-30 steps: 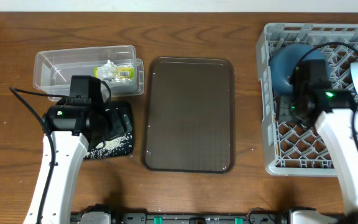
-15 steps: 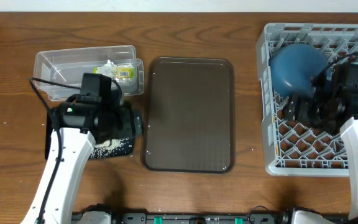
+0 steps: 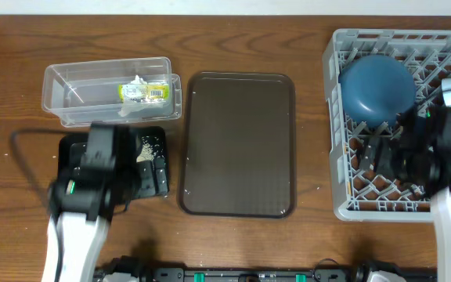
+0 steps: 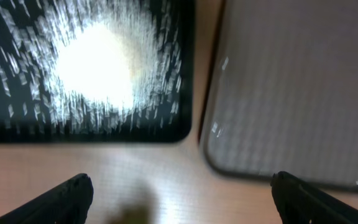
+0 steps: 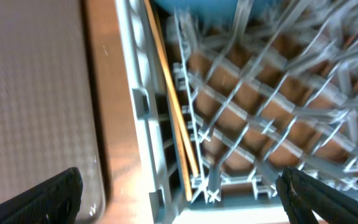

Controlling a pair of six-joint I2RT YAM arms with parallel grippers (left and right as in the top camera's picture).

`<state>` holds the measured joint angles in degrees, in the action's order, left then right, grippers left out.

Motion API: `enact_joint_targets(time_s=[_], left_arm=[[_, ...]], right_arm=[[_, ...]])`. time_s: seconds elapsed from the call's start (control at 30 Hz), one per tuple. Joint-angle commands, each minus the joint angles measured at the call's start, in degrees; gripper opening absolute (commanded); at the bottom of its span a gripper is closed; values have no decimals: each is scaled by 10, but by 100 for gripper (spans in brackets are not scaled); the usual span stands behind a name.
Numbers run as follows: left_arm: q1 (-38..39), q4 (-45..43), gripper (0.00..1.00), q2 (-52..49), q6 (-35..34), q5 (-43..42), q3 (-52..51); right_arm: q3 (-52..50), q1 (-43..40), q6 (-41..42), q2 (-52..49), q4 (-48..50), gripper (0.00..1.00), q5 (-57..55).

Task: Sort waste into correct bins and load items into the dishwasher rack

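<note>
My left gripper [image 4: 180, 194] hangs with its jaws wide apart and nothing between them. It is over the bare wooden table [image 4: 135, 168], just off a corner of the shallow black rectangular tray [image 4: 166, 121]. The loose white-beige rice grains [image 4: 98, 62] lie heaped in that tray (blurred in my wrist view). The large dark brown serving tray [image 4: 291, 87] sits just beside it. The yellow-green printed wrapper [image 3: 151, 92] lies in the clear plastic rectangular tub [image 3: 77, 86]. My right gripper [image 5: 182, 193], also spread and empty, is above the large square grey plastic dishwasher rack [image 5: 135, 93]. The wooden chopsticks [image 5: 169, 99] lie along the rack's inner wall. A round blue dish [image 3: 378, 86] sits in its back corner nearest the serving tray.
</note>
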<state>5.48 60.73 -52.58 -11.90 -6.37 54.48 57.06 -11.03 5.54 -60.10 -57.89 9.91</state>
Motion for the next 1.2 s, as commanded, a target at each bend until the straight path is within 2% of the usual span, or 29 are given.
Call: enact_joint_targets(time_s=[0.0,0.13,0.37,0.63,1.17], left_arm=[[1,-30,95,125,7,11,-51],[1,-77,95,249,7,11,-92],[1,-76,95,343,7,11,-94],[1,-76,95,346,7,11,-94],[1,-76,95,346,7,11,-94]], right_arm=[[-68,-2,-3,134,44,99,-33],[-137,-2,0,277,96,99,-46],[-159,-2,0,414,35,99,-45],[-160,-2,0,428,-64,99,-45],[-160,-2,0,428,-62,99,-45]])
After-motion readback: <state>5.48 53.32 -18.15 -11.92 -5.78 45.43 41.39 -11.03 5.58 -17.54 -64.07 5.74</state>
